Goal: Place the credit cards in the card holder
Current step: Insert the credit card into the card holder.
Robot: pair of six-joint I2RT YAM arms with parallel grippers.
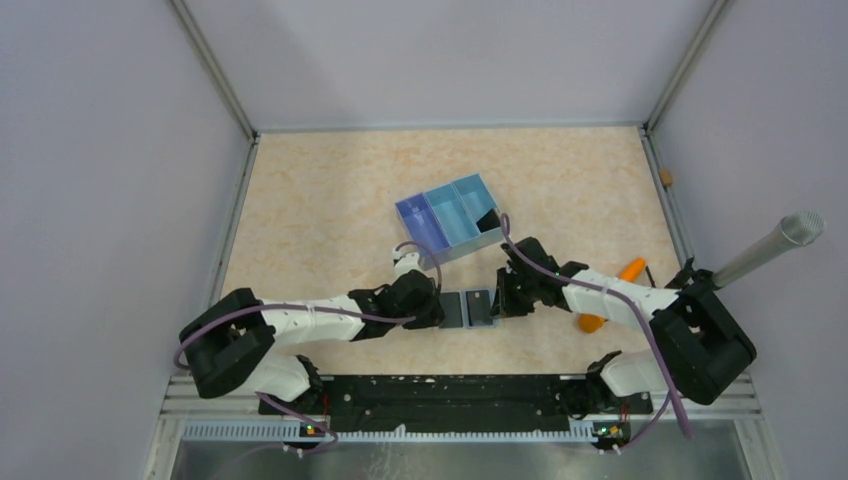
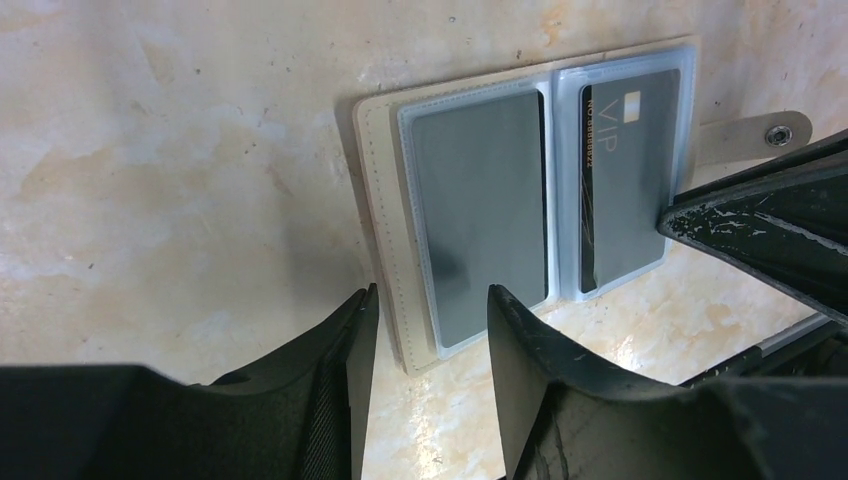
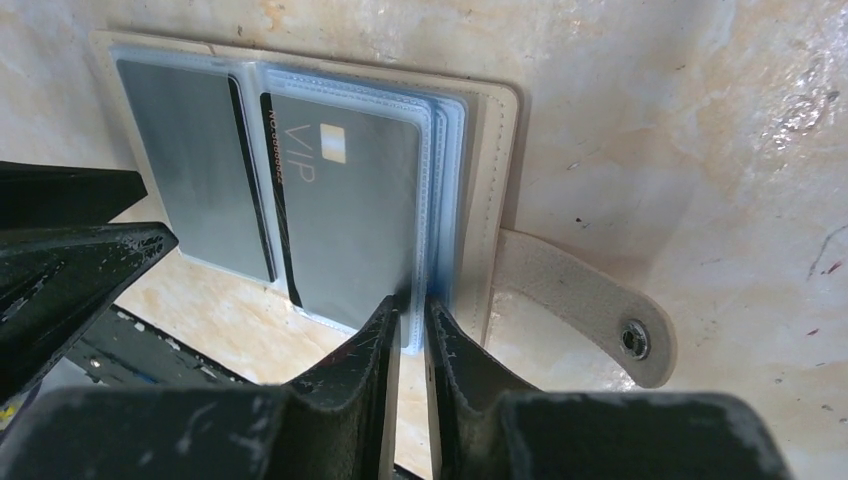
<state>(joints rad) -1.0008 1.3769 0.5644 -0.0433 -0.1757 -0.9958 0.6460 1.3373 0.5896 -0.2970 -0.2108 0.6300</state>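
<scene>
card holder (image 1: 468, 308) open on counter (image 1: 330, 220) | left gripper (image 2: 428, 335): jaws apart astride its edge, likely steadying | right gripper (image 3: 412, 325): jaws pinch its sleeve (image 3: 445, 180), likely opening pocket

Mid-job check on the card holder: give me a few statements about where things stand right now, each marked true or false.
1. The card holder lies open on the table. True.
2. A card marked VIP sits in one of its clear sleeves. True.
3. The snap strap is fastened. False: it lies loose on the table, undone.
4. The left end effector is clamped shut. False: its jaws stand apart, astride the holder's near corner.
5. The holder lies inside the blue tray. False: it lies in front of the tray, nearer the arms.
6. The right end effector pinches the edge of the clear sleeves. True.
</scene>
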